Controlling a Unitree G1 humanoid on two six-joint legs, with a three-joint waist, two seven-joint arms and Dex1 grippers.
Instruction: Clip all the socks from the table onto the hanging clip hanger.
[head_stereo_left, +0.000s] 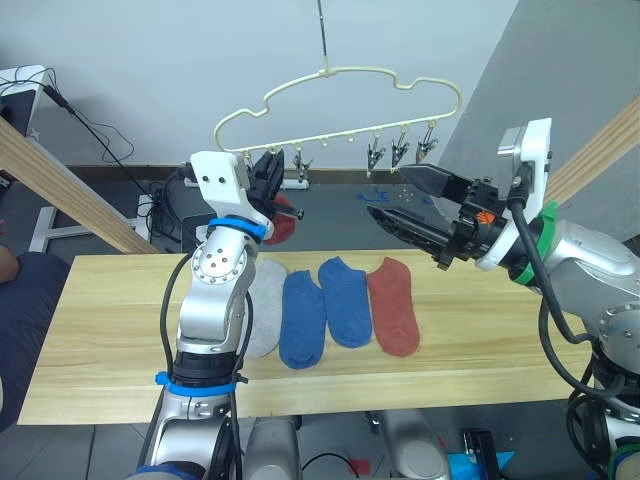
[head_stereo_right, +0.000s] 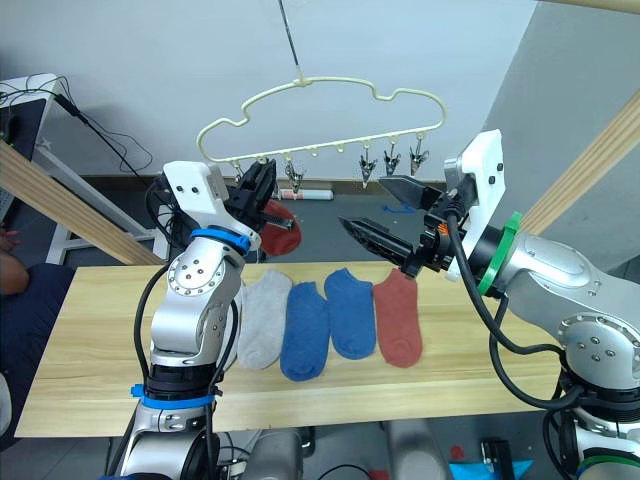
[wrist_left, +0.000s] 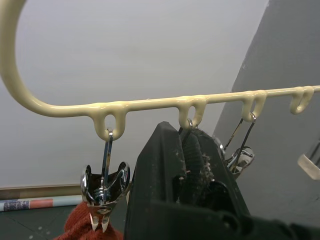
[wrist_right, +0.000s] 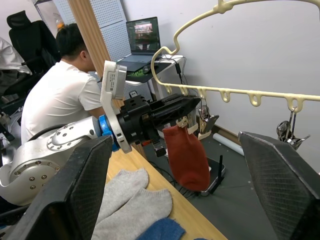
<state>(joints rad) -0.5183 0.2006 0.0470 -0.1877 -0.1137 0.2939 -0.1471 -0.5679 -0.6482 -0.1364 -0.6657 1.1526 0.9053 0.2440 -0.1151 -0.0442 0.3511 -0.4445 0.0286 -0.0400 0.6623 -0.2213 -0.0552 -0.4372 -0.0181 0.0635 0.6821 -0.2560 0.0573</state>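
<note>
The pale yellow clip hanger (head_stereo_left: 352, 72) hangs above the far edge of the table (head_stereo_left: 110, 340). One rust red sock (head_stereo_left: 284, 226) dangles from its leftmost clip (wrist_left: 104, 186). On the table lie grey socks (head_stereo_left: 266, 300), two blue socks (head_stereo_left: 302, 320) (head_stereo_left: 346, 300) and a rust red sock (head_stereo_left: 392, 306), side by side. My left gripper (head_stereo_left: 267, 172) is raised to the bar with its fingers (wrist_left: 186, 165) shut at the second clip, which is hidden behind them. My right gripper (head_stereo_left: 387, 192) hovers open and empty above the socks, below the right-hand clips (head_stereo_left: 401, 152).
Slanted wooden beams (head_stereo_left: 60, 185) cross both sides of the scene. A person in a white shirt (wrist_right: 60, 95) sits by a laptop (wrist_right: 145, 36) beyond the table. Cables and a power strip (head_stereo_left: 150, 205) lie on the floor behind.
</note>
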